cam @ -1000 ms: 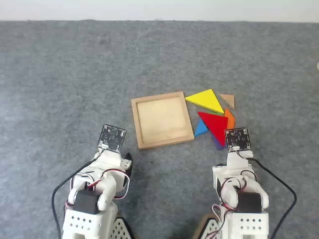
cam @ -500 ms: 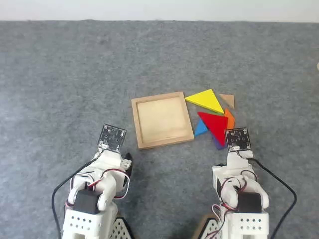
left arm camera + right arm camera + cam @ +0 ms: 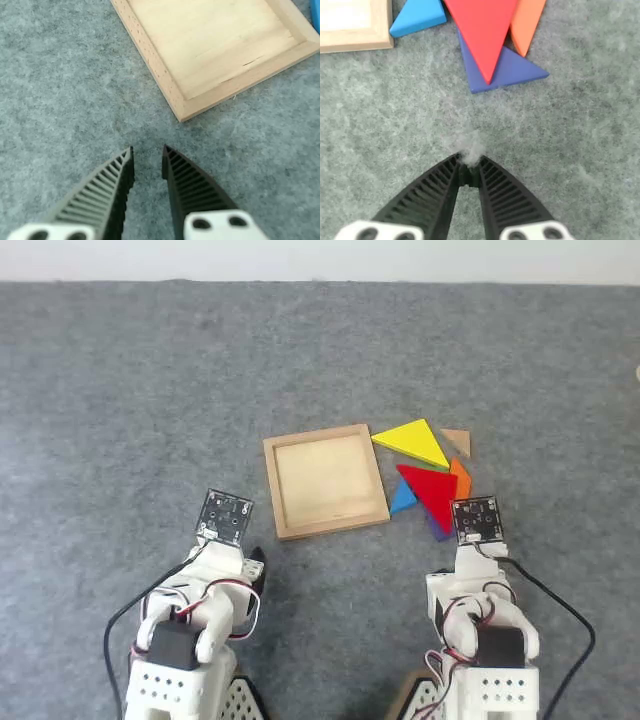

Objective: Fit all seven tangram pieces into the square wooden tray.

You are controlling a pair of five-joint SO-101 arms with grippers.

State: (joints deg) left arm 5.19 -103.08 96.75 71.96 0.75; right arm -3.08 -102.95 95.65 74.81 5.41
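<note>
The square wooden tray (image 3: 272, 488) lies mid-table with nothing in it. Right of it the pieces cluster: a yellow triangle (image 3: 413, 440), a small wood-coloured triangle (image 3: 458, 440), a red triangle (image 3: 428, 490), an orange piece (image 3: 460, 478) and a light blue triangle (image 3: 402, 498). A dark blue triangle (image 3: 507, 70) lies under the tip of the red triangle (image 3: 482, 25). My left gripper (image 3: 147, 152) hovers just short of the tray's near corner (image 3: 182, 107), its fingers a narrow gap apart and holding nothing. My right gripper (image 3: 469, 161) is shut and empty, a short way before the dark blue triangle.
Grey carpet-like cloth covers the whole table. Both arms (image 3: 200, 620) (image 3: 480, 620) stand at the near edge. Wide open floor lies left of the tray and beyond it. A sliver of a green piece (image 3: 440, 468) peeks from under the yellow triangle.
</note>
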